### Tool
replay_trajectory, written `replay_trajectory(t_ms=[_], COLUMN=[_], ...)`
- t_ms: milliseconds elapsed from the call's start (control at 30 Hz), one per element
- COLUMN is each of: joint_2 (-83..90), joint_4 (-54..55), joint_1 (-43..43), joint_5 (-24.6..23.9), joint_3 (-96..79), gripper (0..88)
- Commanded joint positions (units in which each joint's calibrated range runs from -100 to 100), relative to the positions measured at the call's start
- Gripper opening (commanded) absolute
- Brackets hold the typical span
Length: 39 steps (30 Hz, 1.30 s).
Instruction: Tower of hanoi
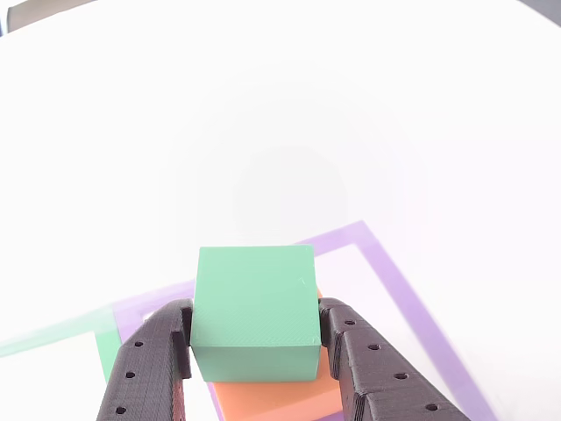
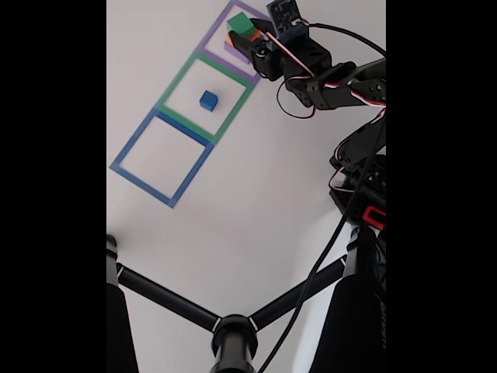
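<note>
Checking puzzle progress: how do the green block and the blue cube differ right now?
The green block is larger than the blue cube. The green block sits on the orange block in the purple outline, between the end effector's fingers; the blue cube stands alone on the table inside the green outline, untouched. Both are matte, square-sided blocks.

The green block (image 1: 254, 307) sits askew on the wider orange block (image 1: 272, 399) (a purple slab (image 2: 231, 48) shows beneath them in the fixed view), with the small blue cube (image 2: 208, 99) lying apart at their seven o'clock.
</note>
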<state>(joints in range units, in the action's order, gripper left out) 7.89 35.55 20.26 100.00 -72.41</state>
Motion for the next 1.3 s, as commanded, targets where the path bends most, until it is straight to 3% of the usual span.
replay_trajectory(t_ms=[0,200,367,500,767,1100,1267], joint_2=[0.2,3.1,12.2,22.5,38.0,39.5,39.4], joint_4=[1.5,-1.6,-12.2,-27.0,-66.9,-107.8,-119.7], joint_1=[-0.3,-1.2,-2.7,-4.1,-6.7,-13.3,-17.9], joint_5=[0.0,0.0,0.0,0.0,0.0,0.0,0.0], joint_3=[0.0,0.7,1.3,3.9,21.1,54.7,65.6], gripper=[7.7,8.2,7.8,7.5,7.2,6.3,6.1])
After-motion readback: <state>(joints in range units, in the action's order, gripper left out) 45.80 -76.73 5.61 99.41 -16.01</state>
